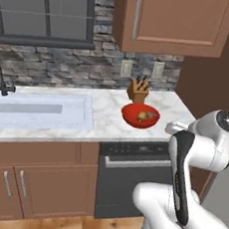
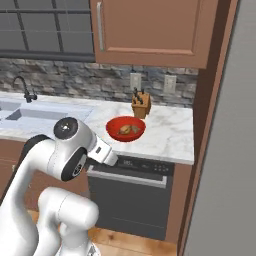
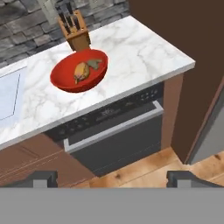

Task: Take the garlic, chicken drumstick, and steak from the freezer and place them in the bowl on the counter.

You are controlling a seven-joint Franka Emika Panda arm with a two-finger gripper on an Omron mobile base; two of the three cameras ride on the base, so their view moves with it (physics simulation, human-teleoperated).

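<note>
- The gripper (image 3: 112, 178) is held with its fingertips wide apart, empty, above the floor before the dishwasher (image 3: 118, 135).
- The bowl (image 3: 79, 70) is set back from the counter (image 3: 144, 57) edge, just beside the knife block (image 3: 75, 30).

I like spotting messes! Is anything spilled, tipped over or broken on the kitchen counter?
Nothing stands out. The red bowl sits flat on the counter with food inside it, none spilled around it. The knife block stands upright just behind the bowl.
</note>
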